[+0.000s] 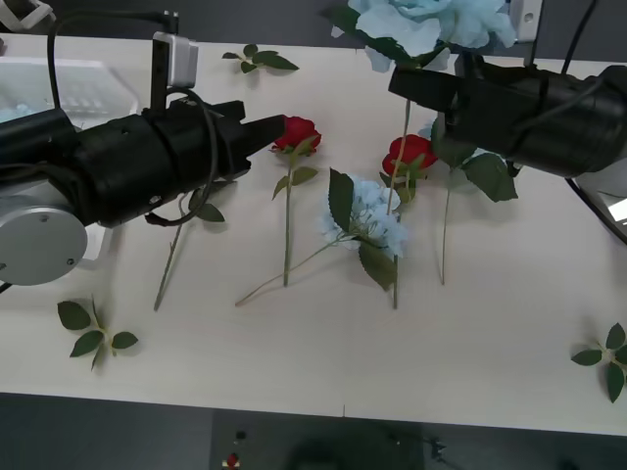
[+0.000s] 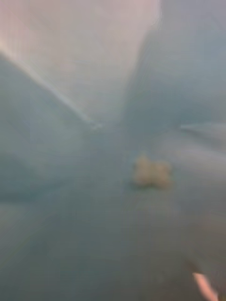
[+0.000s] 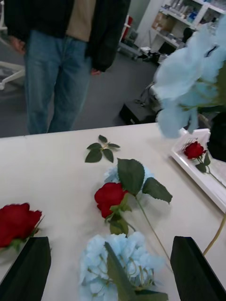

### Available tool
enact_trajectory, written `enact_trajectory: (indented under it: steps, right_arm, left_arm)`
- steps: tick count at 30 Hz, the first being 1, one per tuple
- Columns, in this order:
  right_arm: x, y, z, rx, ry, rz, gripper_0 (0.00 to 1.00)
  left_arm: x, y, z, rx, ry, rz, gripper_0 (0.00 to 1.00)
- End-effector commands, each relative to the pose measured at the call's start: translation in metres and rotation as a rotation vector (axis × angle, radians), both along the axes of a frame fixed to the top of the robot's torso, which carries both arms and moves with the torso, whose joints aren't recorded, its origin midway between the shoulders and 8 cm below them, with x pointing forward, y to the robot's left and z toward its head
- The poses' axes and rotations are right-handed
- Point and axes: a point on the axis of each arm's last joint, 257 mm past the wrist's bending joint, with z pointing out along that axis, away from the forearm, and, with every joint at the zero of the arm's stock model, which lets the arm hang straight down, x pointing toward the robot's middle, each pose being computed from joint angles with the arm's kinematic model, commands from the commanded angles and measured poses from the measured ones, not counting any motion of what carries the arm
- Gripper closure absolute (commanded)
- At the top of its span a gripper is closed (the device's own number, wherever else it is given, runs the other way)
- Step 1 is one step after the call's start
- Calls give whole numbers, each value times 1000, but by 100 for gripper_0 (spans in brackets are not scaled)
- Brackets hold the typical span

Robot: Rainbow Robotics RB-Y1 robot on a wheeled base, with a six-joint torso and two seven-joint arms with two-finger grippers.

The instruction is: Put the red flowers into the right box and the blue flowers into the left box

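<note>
My right gripper (image 1: pixel 413 84) is raised over the table's far right, shut on a blue flower (image 1: pixel 431 23) whose stem hangs down; its pale petals (image 2: pixel 113 155) press against the right wrist camera. My left gripper (image 1: pixel 274 127) is open, its black fingers (image 3: pixel 28 268) spread, high above the table and a red flower (image 1: pixel 297 132). A second red flower (image 1: pixel 409 153) and a blue flower (image 1: pixel 366 221) lie mid-table. The left box (image 1: pixel 69 88) stands at the far left. The right box (image 3: pixel 200 176) holds one red flower (image 3: pixel 194 150).
Flowerless leaf sprigs lie at the back (image 1: pixel 260 59), the front left (image 1: pixel 93 335) and the front right (image 1: pixel 607 358). A leafy stem (image 1: pixel 171 264) lies under my left arm. Another blue bloom (image 3: pixel 112 175) lies behind the middle rose.
</note>
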Motion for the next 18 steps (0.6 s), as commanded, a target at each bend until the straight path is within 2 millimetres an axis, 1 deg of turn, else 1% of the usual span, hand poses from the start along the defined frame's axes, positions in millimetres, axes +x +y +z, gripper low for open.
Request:
enact_trajectory:
  steps: [1,3,5,7,10,11,12,13,14,18]
  right_arm:
    - [-7,22,20,10,-50,30,100]
    - [-5,31,20,17,-40,33,100]
    - [-5,39,23,28,-35,37,100]
    - [-4,43,25,36,-32,39,100]
    - [-5,50,28,46,-29,47,100]
    - [-6,53,29,47,-27,54,100]
    - [-7,54,29,47,-26,56,100]
    - [-7,57,30,49,-27,61,100]
    - [-8,58,31,52,-25,65,100]
    - [-10,61,31,53,-19,73,100]
  left_arm:
    - [-9,-21,17,41,-47,-67,26]
    - [-12,-21,6,72,34,-97,26]
    - [-15,-17,-1,107,107,-143,26]
    - [-18,-13,-4,124,141,-185,26]
    - [-21,-8,-12,130,146,-265,26]
    - [-22,-8,-14,117,141,-298,24]
    - [-22,-8,-14,110,133,-314,16]
    - [-22,-8,-12,104,109,-338,3]
    - [-21,-10,-13,96,95,-356,0]
    - [-17,-15,-13,103,43,-381,0]
